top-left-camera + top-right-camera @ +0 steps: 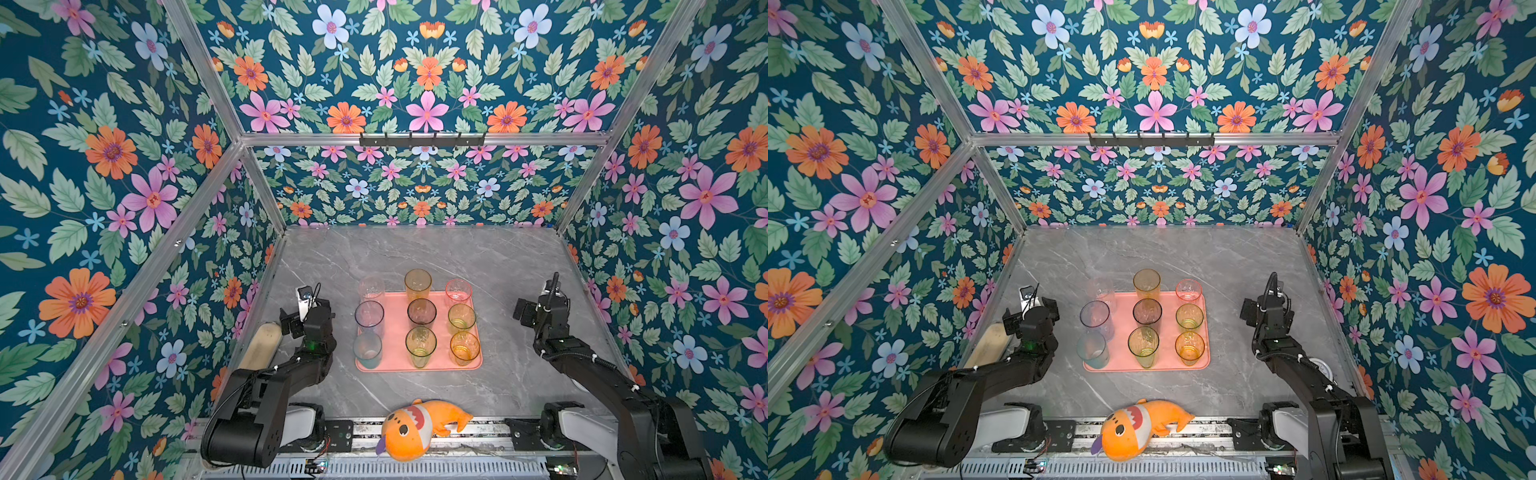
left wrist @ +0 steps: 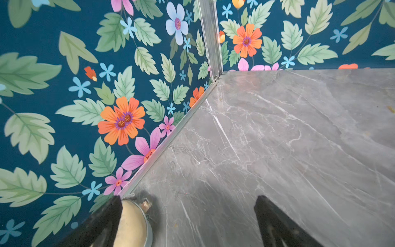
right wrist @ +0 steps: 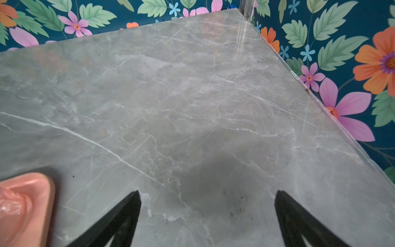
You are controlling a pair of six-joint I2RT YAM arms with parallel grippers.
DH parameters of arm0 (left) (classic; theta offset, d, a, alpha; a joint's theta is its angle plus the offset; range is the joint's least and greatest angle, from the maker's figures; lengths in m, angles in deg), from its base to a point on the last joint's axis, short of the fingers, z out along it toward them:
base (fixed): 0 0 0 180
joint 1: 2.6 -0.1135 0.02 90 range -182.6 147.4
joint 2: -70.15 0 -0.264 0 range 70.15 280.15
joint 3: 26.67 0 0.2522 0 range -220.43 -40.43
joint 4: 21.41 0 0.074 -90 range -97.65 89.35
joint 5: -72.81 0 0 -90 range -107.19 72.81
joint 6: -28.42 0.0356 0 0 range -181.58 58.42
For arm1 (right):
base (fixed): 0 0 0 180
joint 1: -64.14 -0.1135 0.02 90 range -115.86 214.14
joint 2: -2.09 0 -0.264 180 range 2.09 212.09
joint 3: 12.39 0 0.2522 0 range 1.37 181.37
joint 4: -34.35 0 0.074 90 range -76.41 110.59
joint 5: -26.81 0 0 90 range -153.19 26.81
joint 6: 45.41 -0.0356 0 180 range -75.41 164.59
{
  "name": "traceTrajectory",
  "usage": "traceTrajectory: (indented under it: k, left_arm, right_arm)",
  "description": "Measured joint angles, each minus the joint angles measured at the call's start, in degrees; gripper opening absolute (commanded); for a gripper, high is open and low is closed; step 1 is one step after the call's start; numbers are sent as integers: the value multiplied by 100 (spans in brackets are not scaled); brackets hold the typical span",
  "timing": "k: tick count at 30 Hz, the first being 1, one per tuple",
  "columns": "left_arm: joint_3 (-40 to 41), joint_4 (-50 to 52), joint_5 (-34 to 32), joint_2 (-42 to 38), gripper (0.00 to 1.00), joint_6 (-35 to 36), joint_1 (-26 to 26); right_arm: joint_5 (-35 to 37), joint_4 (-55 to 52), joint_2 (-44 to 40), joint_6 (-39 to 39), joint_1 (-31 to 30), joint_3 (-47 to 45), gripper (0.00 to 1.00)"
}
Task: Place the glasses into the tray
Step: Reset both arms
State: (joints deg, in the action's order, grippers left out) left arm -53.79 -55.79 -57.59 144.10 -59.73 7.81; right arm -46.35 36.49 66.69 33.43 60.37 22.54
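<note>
The salmon-pink tray (image 1: pixel 395 332) (image 1: pixel 1120 332) lies in the middle of the grey marble table. Several glasses stand on it in three rows, among them a tall amber one (image 1: pixel 417 282) at the back, a smoke-grey one (image 1: pixel 421 312) in the centre and a teal one (image 1: pixel 367 349) at the front left. My left gripper (image 2: pixel 188 197) is open over bare table left of the tray. My right gripper (image 3: pixel 207 192) is open over bare table to the tray's right, with the tray's corner (image 3: pixel 40 192) beside it. Neither holds anything.
A beige oblong dish (image 1: pixel 262 345) (image 2: pixel 130 224) lies by the left wall, right beside my left gripper. An orange plush fish (image 1: pixel 419 428) rests on the front rail. A small white round object (image 1: pixel 1320 365) sits under my right arm. Floral walls enclose the table.
</note>
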Motion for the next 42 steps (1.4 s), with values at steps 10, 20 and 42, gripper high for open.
traceTrajectory:
  k: [10,20,42]
  left_arm:
    - [103,-892,671,391,99,15,-184]
    - [37,-1467,1180,673,99,149,-304]
    - [-46,-2083,2044,1469,99,-24,-378]
  right_arm:
    - [-168,1484,474,321,20,-315,99]
    - [-332,2957,1384,691,111,-466,99]
    - [-1342,3488,1873,697,496,-409,99]
